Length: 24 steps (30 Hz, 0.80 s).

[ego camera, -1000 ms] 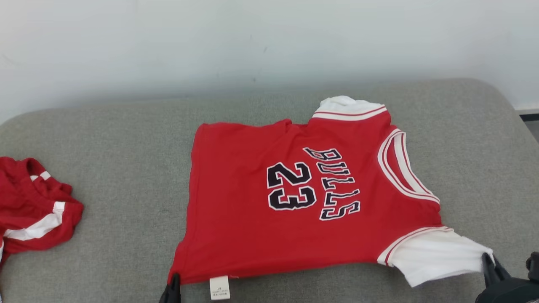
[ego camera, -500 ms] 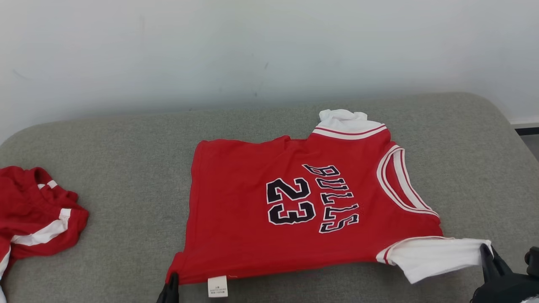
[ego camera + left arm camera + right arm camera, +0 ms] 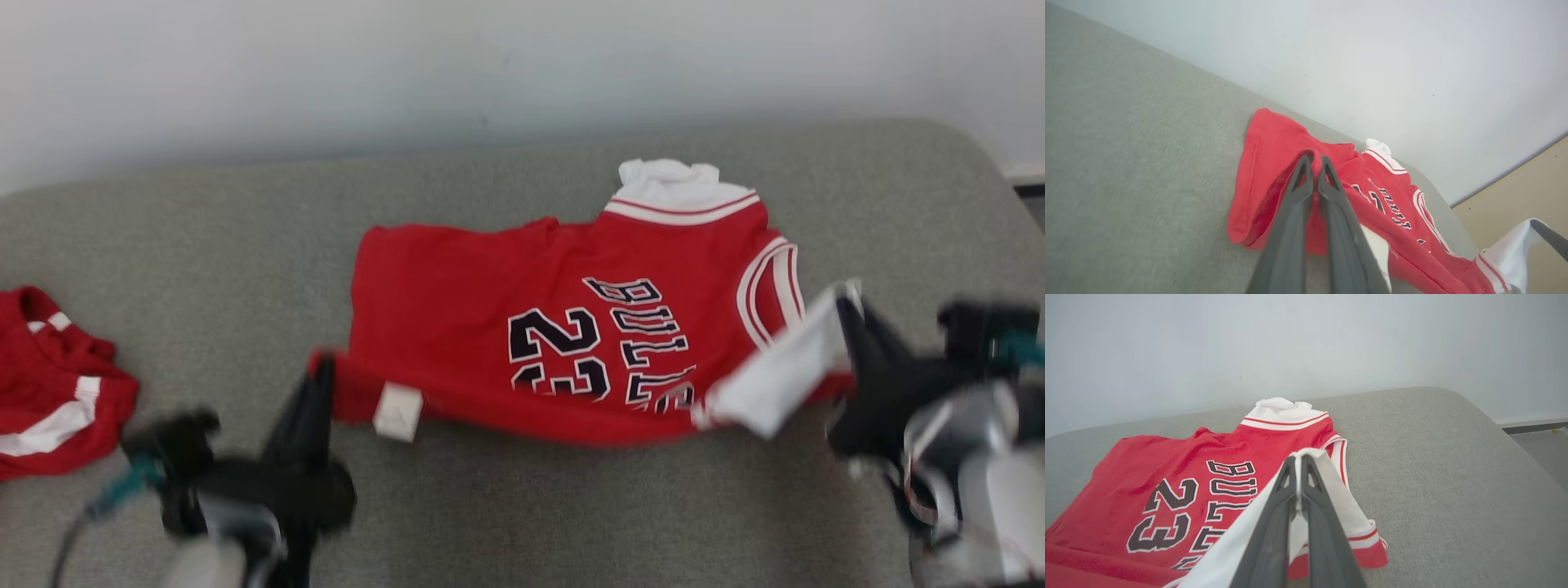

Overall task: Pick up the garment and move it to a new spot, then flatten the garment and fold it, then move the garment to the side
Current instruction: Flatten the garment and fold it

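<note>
The garment [image 3: 522, 286] is a red jersey with "BULLS 23" in black and white sleeves, spread on the grey cushion [image 3: 245, 229]. Its near edge is lifted and folding over toward the far side. My left gripper [image 3: 325, 367] is shut on the red hem corner [image 3: 1312, 157], beside the white label [image 3: 398, 412]. My right gripper [image 3: 845, 306] is shut on the white sleeve [image 3: 1306, 457], held above the jersey's neck end. The far sleeve [image 3: 669, 180] lies crumpled. The garment [image 3: 1208, 465] shows ahead of the right fingers.
A second red and white piece of clothing [image 3: 49, 392] lies bunched at the cushion's left edge. A pale wall [image 3: 490, 73] stands right behind the cushion. The cushion's rounded right end [image 3: 1494, 428] drops off to a floor [image 3: 1527, 192].
Both grippers have risen and moved away from me, lifting the near hem and near sleeve and folding them over the jersey. The head camera has shifted too.
</note>
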Tool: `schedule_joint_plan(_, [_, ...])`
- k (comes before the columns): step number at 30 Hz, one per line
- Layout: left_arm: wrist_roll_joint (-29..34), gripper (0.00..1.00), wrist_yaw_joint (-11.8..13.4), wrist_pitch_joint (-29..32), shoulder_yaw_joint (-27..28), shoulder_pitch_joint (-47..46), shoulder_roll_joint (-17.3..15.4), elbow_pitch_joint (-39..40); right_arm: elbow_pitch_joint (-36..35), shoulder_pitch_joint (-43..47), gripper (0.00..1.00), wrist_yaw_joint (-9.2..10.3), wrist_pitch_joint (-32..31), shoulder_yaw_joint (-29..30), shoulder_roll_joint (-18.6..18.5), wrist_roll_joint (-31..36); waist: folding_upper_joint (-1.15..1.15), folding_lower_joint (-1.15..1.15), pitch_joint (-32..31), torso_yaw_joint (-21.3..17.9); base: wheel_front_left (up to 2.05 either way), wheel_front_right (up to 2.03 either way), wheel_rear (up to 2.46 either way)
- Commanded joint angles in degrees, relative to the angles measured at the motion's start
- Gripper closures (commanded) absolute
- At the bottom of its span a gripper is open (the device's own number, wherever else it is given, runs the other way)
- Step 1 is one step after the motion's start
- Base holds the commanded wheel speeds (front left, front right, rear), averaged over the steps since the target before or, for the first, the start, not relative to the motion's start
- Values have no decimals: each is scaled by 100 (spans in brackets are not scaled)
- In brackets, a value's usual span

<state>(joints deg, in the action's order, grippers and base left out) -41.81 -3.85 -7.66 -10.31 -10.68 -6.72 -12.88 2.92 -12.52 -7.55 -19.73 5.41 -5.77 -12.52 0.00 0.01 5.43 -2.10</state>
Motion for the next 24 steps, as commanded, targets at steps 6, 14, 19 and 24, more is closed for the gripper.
schedule_joint_plan(6, [176,100,-130,560,86,-2886,-459,-395,1152,-3181,100,13,116,-884,-600,-681,0,-1,2095,-414,0,0,0])
schedule_joint_plan(14, [470,100,-55,263,341,-5631,-686,-816,2369,-6016,100,13,1043,-467,-448,-927,0,-1,3229,-481,0,0,0])
schedule_joint_plan(19, [632,100,2,-434,525,-7004,-615,-1224,2974,-7392,100,13,2329,247,-195,-800,0,-1,3440,-476,0,0,0])
schedule_joint_plan(24, [861,100,-79,-717,656,-7946,-572,-1088,3267,-8473,100,13,3288,661,-235,-598,0,-1,3748,-479,0,0,0])
